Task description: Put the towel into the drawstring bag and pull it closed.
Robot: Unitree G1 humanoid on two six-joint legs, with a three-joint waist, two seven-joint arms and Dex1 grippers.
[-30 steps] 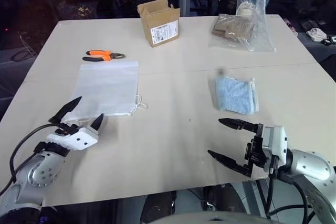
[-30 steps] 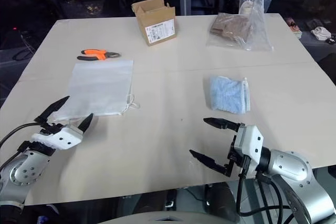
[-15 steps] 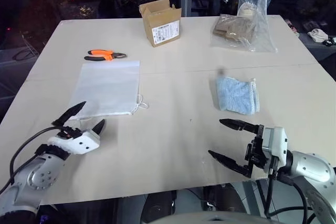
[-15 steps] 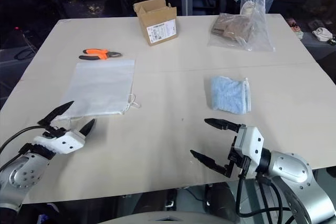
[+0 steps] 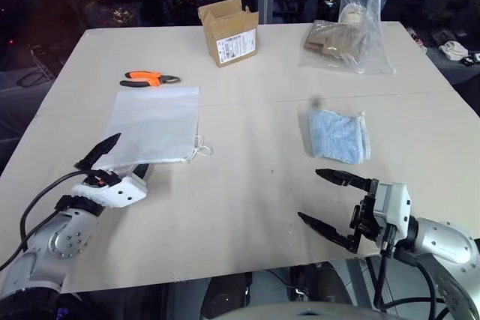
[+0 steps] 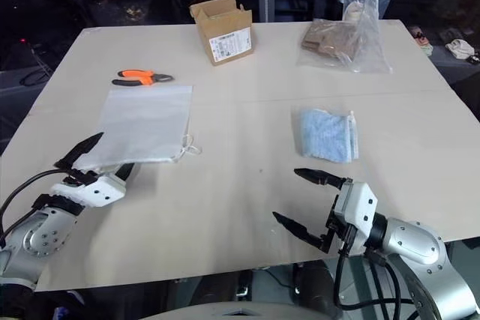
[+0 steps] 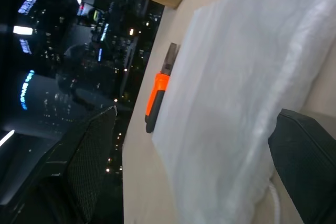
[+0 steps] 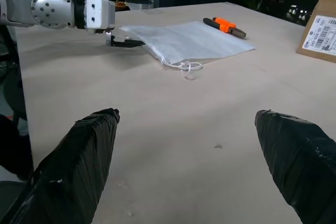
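With both sets of jaws spread and empty, the limp, light towel (image 5: pixel 338 136) lay at two o'clock and the flimsy drawstring bag (image 5: pixel 155 126) at ten, likely best pinched at its corded mouth.

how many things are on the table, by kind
bags: 2, the white drawstring bag and the clear plastic bag with brown contents
towel: 1, light blue
cardboard box: 1
pliers: 1, orange handles
total: 5
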